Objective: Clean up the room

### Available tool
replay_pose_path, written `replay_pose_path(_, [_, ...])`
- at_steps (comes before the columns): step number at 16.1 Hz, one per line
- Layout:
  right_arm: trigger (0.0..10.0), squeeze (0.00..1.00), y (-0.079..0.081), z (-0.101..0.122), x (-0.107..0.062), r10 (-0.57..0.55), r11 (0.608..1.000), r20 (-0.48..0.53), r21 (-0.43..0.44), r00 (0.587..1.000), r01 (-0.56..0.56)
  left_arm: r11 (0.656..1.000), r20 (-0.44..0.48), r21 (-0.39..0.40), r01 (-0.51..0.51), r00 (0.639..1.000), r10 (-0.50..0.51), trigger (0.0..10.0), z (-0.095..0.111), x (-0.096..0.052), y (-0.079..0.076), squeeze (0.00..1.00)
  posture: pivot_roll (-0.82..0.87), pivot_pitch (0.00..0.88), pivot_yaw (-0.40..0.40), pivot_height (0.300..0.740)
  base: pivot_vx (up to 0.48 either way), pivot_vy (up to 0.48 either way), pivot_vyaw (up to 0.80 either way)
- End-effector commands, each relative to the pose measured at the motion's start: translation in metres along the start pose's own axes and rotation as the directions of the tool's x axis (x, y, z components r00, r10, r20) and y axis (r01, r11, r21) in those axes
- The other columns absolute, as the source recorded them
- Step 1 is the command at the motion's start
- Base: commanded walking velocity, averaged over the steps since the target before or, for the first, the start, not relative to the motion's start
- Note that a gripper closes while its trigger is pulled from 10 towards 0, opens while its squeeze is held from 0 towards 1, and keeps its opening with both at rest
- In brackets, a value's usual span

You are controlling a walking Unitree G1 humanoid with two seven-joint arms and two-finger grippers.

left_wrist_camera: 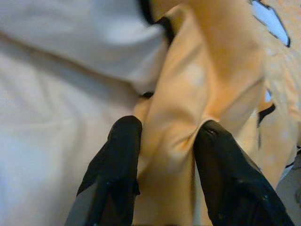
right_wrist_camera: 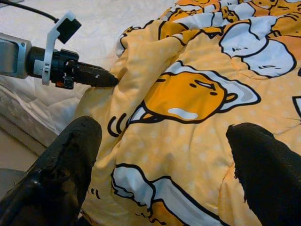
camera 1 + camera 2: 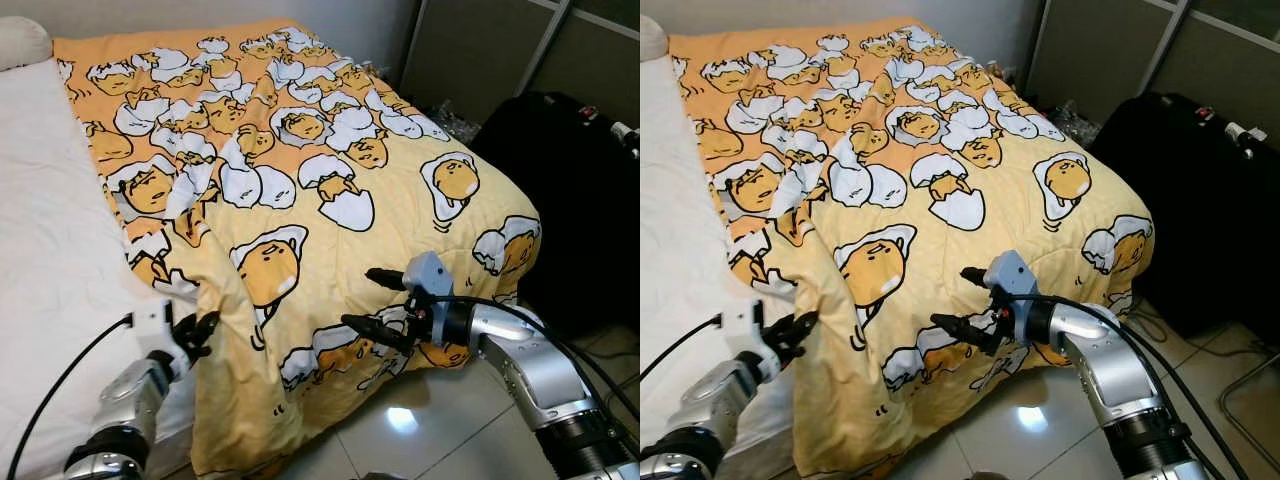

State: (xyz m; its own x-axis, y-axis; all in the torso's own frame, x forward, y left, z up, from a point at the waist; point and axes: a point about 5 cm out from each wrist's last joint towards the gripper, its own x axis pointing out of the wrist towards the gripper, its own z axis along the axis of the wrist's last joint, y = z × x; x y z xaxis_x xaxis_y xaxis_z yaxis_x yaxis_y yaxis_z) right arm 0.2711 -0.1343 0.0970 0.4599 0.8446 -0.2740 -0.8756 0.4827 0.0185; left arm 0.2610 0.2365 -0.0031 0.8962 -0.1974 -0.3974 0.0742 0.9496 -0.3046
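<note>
Nearest to me, my right gripper (image 3: 375,300) hangs over the foot corner of the bed, its two black fingers (image 2: 70,160) spread wide with nothing between them; my right wrist view looks past them onto the yellow blanket (image 3: 300,190) with its egg-character print. My left gripper (image 3: 203,330) sits lower on my left side, at the blanket's side edge, and its fingers (image 1: 120,155) pinch a fold of the orange-yellow cloth; the left wrist view is soft and blurred, so I can make out little beyond the fold and the pale sheet behind it.

That blanket lies spread over most of the bed, rumpled along its left edge and draping over the foot corner toward the floor (image 3: 420,420). Its lower hem is cut off by the frame edge and partly hidden behind my right arm. To the left of it the white sheet (image 3: 50,230) of the mattress lies bare, and a pale pillow (image 3: 20,40) is clipped by the top left corner.

Beside the bed on my right stands a large black bag (image 3: 570,170), dark enough that its details are hard to read. Between bag and bed, near the wall, lies some small clutter (image 3: 455,120) that I cannot identify. Black cables run along both my silver arms.
</note>
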Motion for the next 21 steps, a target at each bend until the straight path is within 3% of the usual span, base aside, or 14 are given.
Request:
replay_pose_path(1, [10.0, 0.00, 0.000, 0.001, 0.001, 0.006, 1.000, -0.001, -0.022, 1.000, -0.006, 0.997, 0.001, 0.082, 0.011, 1.000, -0.011, 0.0, 0.000, 0.000, -0.005, 0.00, -0.14, 0.000, -0.005, 0.740, 0.000, 0.000, 0.00])
replay_pose_path(3, [10.0, 0.00, 0.001, 0.000, 0.001, 0.001, 1.000, 0.004, -0.022, 1.000, -0.001, 0.983, -0.023, 0.184, -0.002, 1.000, 0.006, 0.0, -0.002, -0.002, -0.006, 0.00, -0.14, 0.000, -0.003, 0.740, 0.000, 0.000, 0.00])
replay_pose_path(5, [10.0, 0.00, 0.002, -0.002, 0.002, -0.004, 1.000, 0.009, -0.017, 1.000, 0.004, 0.944, -0.052, 0.330, -0.029, 0.997, 0.048, 0.0, -0.004, -0.008, -0.004, 0.00, -0.12, 0.000, 0.005, 0.740, 0.000, 0.000, 0.00])
replay_pose_path(8, [10.0, 0.00, 0.007, -0.006, 0.009, -0.001, 1.000, 0.024, -0.002, 1.000, 0.001, 0.911, -0.043, 0.408, -0.057, 0.996, 0.082, 0.0, 0.000, -0.017, -0.003, 0.00, -0.08, 0.000, 0.016, 0.740, 0.000, 0.000, 0.00])
replay_pose_path(11, [10.0, 0.00, 0.011, -0.006, 0.018, 0.003, 1.000, 0.043, 0.010, 0.999, -0.004, 0.911, -0.003, 0.406, -0.072, 0.997, 0.080, 0.0, 0.008, -0.018, -0.005, 0.00, -0.06, 0.000, 0.022, 0.740, 0.000, 0.000, 0.00])
replay_pose_path(17, [10.0, 0.00, 0.019, -0.008, 0.031, 0.010, 0.999, 0.071, 0.029, 0.997, -0.013, 0.916, -0.029, 0.401, -0.020, 0.999, 0.034, 0.0, 0.012, -0.018, -0.013, 0.00, -0.03, 0.000, 0.039, 0.740, 0.000, 0.000, 0.00])
replay_pose_path(21, [10.0, 0.00, 0.014, -0.009, 0.028, -0.010, 0.999, 0.074, 0.036, 0.997, 0.007, 0.938, 0.022, 0.346, 0.031, 0.999, -0.041, 0.0, 0.017, -0.033, -0.018, 0.00, -0.01, 0.000, 0.023, 0.740, 0.000, 0.000, 0.00])
